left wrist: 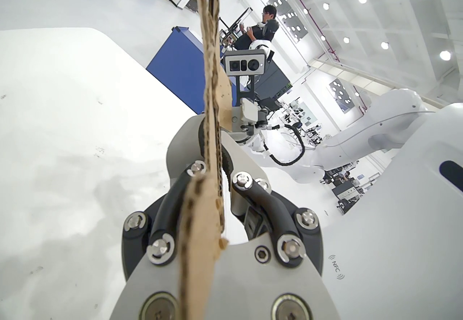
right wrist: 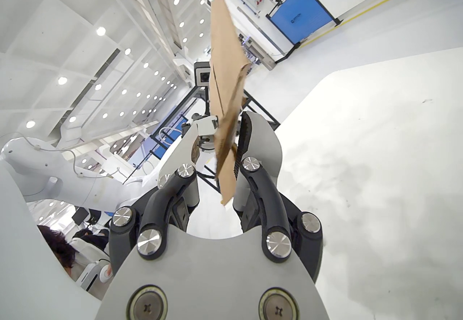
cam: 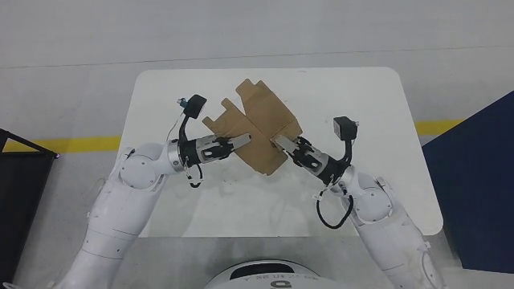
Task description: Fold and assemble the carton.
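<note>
A flat brown carton hangs above the middle of the white table, tilted, with several flaps pointing to the far side. My left gripper is shut on its left edge. In the left wrist view the carton runs edge-on between the fingers of that gripper. My right gripper is closing on the carton's near right corner. The right wrist view has the cardboard standing up from between its own gripper's fingers.
The table's near edge lies just below both arms. A dark blue panel stands past the table's right side and a black frame past its left. A yellow floor line runs behind.
</note>
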